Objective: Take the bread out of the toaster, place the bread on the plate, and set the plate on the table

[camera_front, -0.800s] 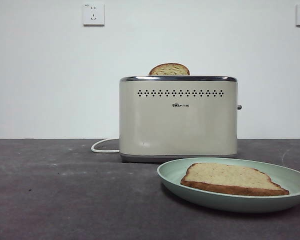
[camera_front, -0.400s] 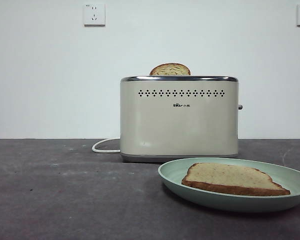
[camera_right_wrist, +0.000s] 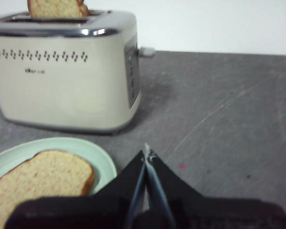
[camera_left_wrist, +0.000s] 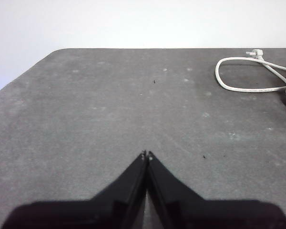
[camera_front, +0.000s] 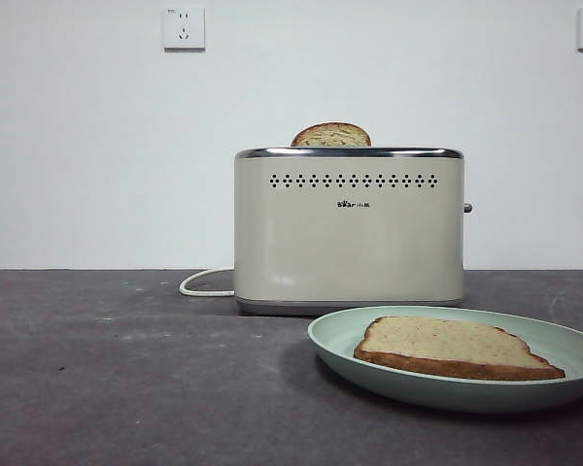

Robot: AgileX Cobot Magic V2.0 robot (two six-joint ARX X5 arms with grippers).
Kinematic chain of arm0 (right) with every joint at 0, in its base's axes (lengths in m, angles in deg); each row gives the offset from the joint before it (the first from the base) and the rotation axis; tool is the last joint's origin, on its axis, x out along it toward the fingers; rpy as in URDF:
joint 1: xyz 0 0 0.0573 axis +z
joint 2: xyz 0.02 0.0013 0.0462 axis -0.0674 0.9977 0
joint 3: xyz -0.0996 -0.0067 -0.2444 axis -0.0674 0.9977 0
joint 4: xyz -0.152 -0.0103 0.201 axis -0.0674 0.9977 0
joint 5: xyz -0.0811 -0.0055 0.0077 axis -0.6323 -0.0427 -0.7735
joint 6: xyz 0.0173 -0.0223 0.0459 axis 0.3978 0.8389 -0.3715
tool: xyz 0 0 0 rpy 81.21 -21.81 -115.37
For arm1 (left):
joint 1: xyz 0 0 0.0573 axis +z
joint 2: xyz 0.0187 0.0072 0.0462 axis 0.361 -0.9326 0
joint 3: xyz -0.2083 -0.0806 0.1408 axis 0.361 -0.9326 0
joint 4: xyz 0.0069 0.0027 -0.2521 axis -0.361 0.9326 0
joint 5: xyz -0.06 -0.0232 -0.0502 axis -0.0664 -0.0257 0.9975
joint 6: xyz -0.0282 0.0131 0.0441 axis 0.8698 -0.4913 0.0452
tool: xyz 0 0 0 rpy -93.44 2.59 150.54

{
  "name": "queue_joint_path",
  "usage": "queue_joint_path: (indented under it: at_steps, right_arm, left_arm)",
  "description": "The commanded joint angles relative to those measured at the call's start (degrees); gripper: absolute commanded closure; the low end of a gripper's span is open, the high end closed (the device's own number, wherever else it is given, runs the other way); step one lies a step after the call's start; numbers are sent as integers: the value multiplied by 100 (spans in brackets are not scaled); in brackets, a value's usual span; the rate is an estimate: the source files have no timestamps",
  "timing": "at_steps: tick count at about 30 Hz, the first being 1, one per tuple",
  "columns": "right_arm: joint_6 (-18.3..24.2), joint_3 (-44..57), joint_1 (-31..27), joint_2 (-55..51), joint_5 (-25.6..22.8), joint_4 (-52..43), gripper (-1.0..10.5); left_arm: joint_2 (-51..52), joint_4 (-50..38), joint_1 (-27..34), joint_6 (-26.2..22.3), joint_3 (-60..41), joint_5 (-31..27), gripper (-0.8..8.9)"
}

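Things apparently settled — next to nothing different from a second ago, except the right claw, which has come down and is still moving.

Only a hair of sideways drift in the front view across the last second, toaster and mint-green plate alike, so more likely the camera than the things. Still lying flat on the plate: the bread, crust toward the camera, plate resting on the bench just in front of the toaster. Still poking up from the slot: a second slice, with the white cord trailing off behind. Left claw clenched on nothing, low over bare bench near the cord. Right claw likewise pinched shut and empty, beside the plate's rim — clear of the bread. Judging by the layout, all three steps look done; no further move called for unless that second slice counts.
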Motion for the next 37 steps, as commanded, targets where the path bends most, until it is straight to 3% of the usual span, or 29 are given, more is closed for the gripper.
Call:
queue_joint_path:
  at_steps: [1,7,37]
  right_arm:
    - [-190,234,66,-184,-22,-140,942]
    - [-498,573,144,-584,-42,-101,942]
    - [-485,573,151,-522,-24,-116,942]
  left_arm:
    - [15,-48,20,59,-70,-22,817]
    - [15,-46,20,59,-70,-20,817]
    - [15,-48,20,59,-70,-22,817]
